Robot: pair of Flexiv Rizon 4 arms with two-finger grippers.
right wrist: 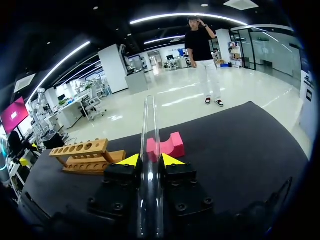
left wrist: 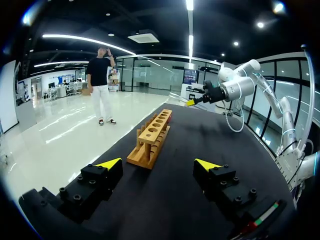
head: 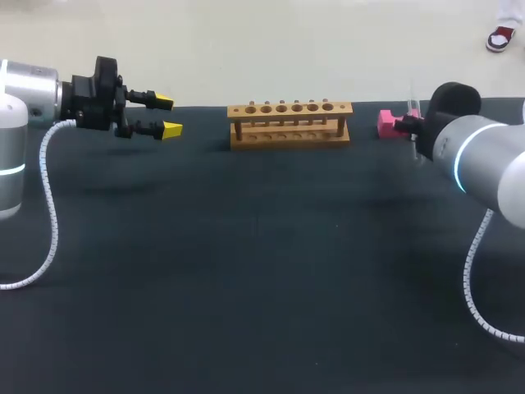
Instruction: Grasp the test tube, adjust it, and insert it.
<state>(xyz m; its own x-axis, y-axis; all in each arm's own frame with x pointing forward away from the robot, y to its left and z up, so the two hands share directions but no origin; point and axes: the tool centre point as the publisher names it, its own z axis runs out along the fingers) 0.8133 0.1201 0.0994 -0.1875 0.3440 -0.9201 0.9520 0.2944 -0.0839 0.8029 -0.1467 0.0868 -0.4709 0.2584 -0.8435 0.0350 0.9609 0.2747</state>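
Right wrist view: right gripper [right wrist: 150,161] clenched on upright tube [right wrist: 149,125]; pink block [right wrist: 167,146] just ahead.
Head view: left gripper [head: 168,116] released, left of rack [head: 289,123].

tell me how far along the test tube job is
Done: the grasp. The right gripper is shut on the test tube, close to the pink block. In hand: the adjusting, with the tube held well away from the wooden rack. Left: the insertion, since every rack hole that shows looks empty. The left gripper is open, off to the rack's other side.
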